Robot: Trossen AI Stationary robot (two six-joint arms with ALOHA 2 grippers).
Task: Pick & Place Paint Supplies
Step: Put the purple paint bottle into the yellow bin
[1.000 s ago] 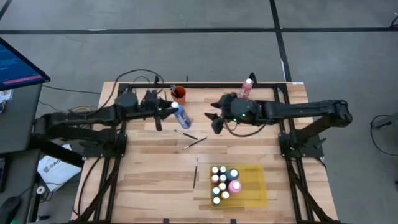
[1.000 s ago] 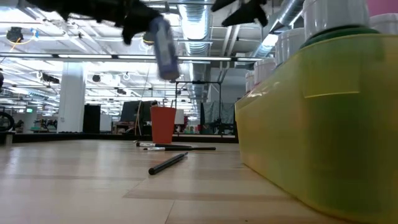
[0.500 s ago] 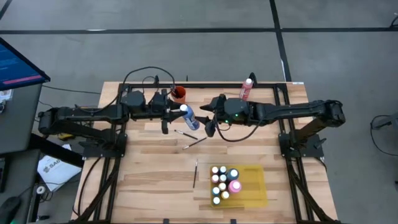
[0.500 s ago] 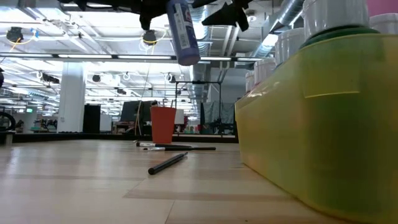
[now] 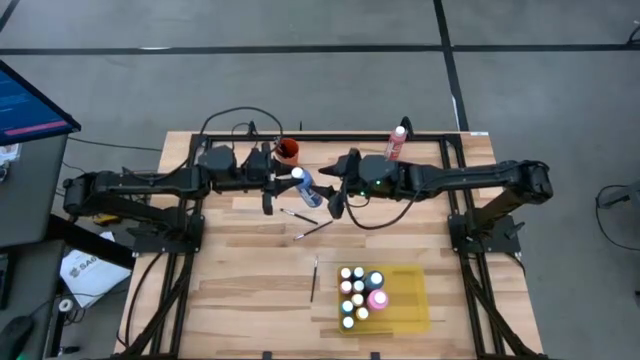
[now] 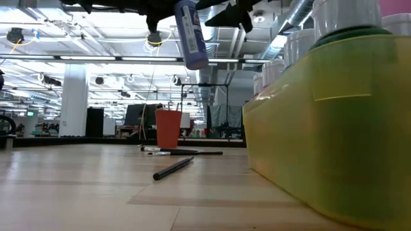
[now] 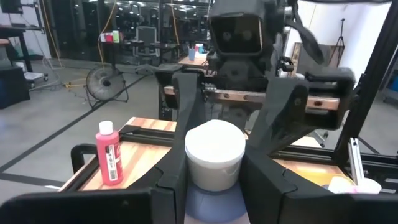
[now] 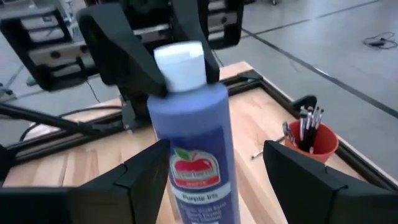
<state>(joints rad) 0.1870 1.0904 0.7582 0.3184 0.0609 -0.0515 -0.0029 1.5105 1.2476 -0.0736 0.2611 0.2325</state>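
A purple-blue paint bottle with a white cap hangs in the air over the table's far middle, and my left gripper is shut on it. My right gripper is open, and its fingers flank the bottle's lower body without closing on it. Three thin dark paintbrushes lie flat on the wood below. A pink bottle stands upright at the far edge. My left gripper pinches the bottle at its white cap and neck between its two fingers. The fingers come level from the table's left. The bottle is lifted clear and hangs tilted below the fingers, its base slanting toward my right gripper.
An orange cup with brushes in it stands at the far edge, behind the bottle. A yellow tray with several white-capped bottles sits near the front right. The tray's wall fills the right of the low view.
My left gripper has carried the bottle toward the table's right and a little up, and the bottle has turned somewhat in the air. My right gripper has come toward the table's left, up to the bottle. Most of this happened in the earlier half second.
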